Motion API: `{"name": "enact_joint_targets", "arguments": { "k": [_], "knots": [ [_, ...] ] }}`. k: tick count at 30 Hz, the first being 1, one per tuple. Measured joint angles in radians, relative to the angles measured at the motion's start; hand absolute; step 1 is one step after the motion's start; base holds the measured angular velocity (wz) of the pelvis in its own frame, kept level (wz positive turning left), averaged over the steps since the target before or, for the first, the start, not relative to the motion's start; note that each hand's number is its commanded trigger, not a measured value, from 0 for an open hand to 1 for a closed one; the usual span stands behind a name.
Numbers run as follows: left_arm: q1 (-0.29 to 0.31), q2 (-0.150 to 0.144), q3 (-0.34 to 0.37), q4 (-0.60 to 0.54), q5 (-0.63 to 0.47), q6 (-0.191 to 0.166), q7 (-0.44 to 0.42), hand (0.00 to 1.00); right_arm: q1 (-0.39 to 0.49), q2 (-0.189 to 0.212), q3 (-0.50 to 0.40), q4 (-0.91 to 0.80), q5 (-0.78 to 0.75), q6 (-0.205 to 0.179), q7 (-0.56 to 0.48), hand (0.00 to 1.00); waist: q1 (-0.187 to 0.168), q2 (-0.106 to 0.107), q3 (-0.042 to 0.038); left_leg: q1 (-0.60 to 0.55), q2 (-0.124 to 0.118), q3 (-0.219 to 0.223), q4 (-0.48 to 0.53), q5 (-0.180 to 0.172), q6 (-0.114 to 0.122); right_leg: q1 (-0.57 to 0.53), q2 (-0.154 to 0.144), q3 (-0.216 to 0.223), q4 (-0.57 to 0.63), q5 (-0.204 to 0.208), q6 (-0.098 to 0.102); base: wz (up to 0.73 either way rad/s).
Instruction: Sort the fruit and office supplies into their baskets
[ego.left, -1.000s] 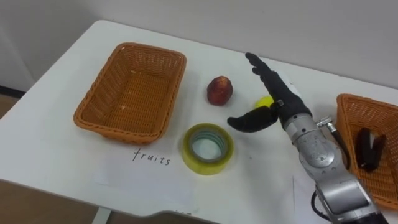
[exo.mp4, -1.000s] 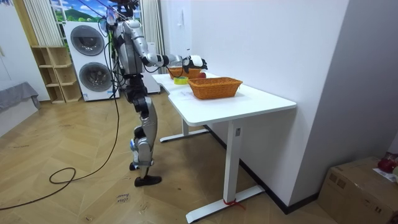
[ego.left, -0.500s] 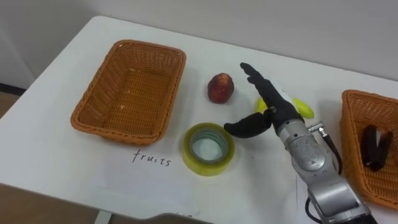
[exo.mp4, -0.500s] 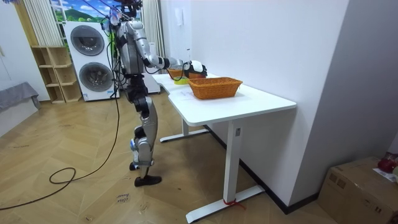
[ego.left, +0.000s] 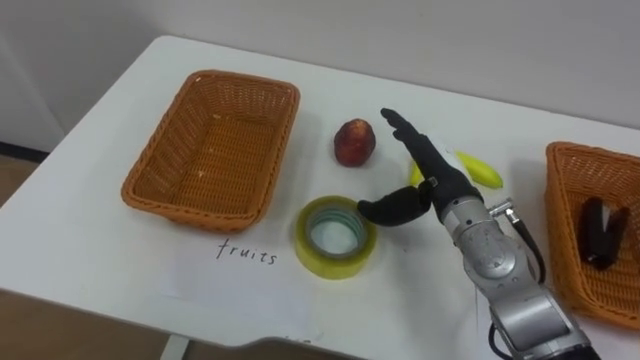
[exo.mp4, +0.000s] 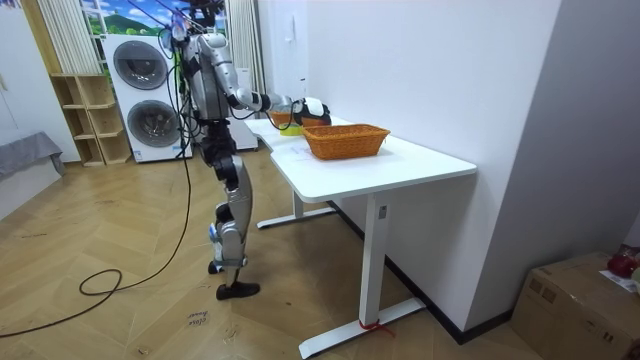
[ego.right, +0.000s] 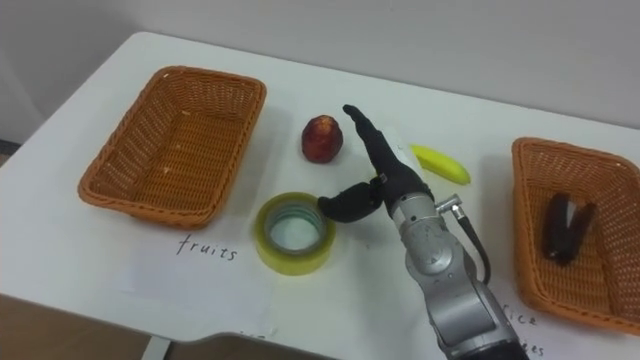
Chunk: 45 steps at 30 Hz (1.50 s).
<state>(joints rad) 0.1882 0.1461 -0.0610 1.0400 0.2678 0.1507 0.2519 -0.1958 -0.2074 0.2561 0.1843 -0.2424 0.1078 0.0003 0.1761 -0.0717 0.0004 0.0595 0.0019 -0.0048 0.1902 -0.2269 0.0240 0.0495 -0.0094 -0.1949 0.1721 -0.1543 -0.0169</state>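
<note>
On the white table (ego.left: 120, 270) lie a red apple (ego.left: 354, 142), a yellow banana (ego.left: 476, 171) and a yellow roll of tape (ego.left: 334, 238). An empty wicker basket (ego.left: 212, 148) labelled fruits stands at the left. A second wicker basket (ego.left: 578, 226) at the right holds a dark stapler (ego.left: 600, 232). My right hand (ego.left: 425, 180) hovers open just right of the apple and above the tape, fingers straight, thumb spread toward the tape (ego.right: 293, 232). It holds nothing and partly hides the banana's near end.
The handwritten label (ego.left: 245, 254) lies on paper at the table's front edge. In the room view I stand at the table's long side (exo.mp4: 330, 150), a wall behind it, washing machines (exo.mp4: 145, 95) behind me.
My right hand has moved slightly down, staying near the apple and tape. It stays open; the banana is now more exposed.
</note>
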Motion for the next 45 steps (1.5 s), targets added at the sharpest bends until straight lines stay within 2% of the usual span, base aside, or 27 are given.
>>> {"name": "enact_joint_targets", "arguments": {
  "k": [7,10,12,14,18,26,34,39,45],
  "knots": [
    [0.002,0.0,-0.001,0.001,0.0,0.004,0.003,0.0,0.0,0.005,0.0,0.0,0.002,0.001,0.002,0.0,-0.001,-0.002,0.0006,0.004,0.0,0.003,-0.002,0.0,0.0,0.001,-0.004,0.001,-0.001,0.0,0.0,0.0],
    [0.0,0.0,-0.002,0.001,-0.001,0.004,0.005,0.0,0.0,0.01,0.0,0.0,0.001,0.002,0.002,0.0,-0.001,-0.004,0.0039,0.004,0.0,0.003,-0.001,0.0,0.0,0.002,-0.004,0.001,-0.001,0.0,0.0,0.0],
    [-0.003,0.001,-0.001,0.001,-0.001,0.004,0.007,0.0,0.0,0.013,0.002,0.0,0.009,0.002,0.002,0.0,0.0,-0.009,0.0105,0.003,0.001,0.003,-0.002,0.0,0.0,0.002,-0.002,0.003,-0.001,0.0,0.0,0.0],
    [-0.002,0.001,-0.002,0.001,-0.001,0.004,0.007,0.0,0.0,0.013,0.002,0.0,0.01,0.002,0.002,0.0,0.0,-0.01,0.0138,0.001,0.001,0.003,-0.003,0.0,0.0,0.0,0.001,0.003,-0.001,0.0,0.0,0.0],
    [-0.002,0.001,-0.002,0.001,0.0,0.004,0.007,0.0,0.0,0.014,0.003,0.0,0.011,0.002,0.002,0.0,0.003,-0.016,0.0108,0.002,0.001,0.003,-0.011,0.0,0.0,0.0,0.001,0.002,-0.001,0.0,0.0,0.0],
    [0.0,0.001,-0.001,0.001,0.001,0.009,0.007,0.0,0.0,0.015,0.003,0.0,0.014,0.002,0.001,0.0,0.005,-0.014,0.0102,0.004,0.001,0.002,-0.007,0.0,0.0,0.001,0.002,0.003,-0.002,0.0,0.0,0.0],
    [-0.001,-0.002,-0.002,0.002,0.001,0.011,0.007,0.0,0.0,0.02,0.003,0.0,0.042,0.002,0.007,0.0,0.012,-0.006,0.0131,0.002,0.001,0.0,-0.003,0.0,0.0,0.001,0.001,0.003,-0.002,0.0,0.0,0.0],
    [-0.003,-0.012,-0.006,0.004,0.001,0.018,0.007,0.0,-0.002,0.033,0.006,-0.006,0.077,0.002,0.04,0.0,0.015,0.006,0.006,-0.002,0.001,-0.001,-0.009,0.0,0.0,-0.001,0.001,0.001,-0.001,0.0,0.0,0.0],
    [-0.006,-0.019,-0.015,-0.009,0.0,0.018,0.006,0.0,-0.044,0.059,0.008,-0.011,0.075,0.002,0.047,0.0,0.015,0.015,0.0014,-0.002,0.001,-0.001,-0.005,0.0,0.0,-0.001,0.001,0.002,-0.002,0.0,0.0,0.0]
  ]
}}
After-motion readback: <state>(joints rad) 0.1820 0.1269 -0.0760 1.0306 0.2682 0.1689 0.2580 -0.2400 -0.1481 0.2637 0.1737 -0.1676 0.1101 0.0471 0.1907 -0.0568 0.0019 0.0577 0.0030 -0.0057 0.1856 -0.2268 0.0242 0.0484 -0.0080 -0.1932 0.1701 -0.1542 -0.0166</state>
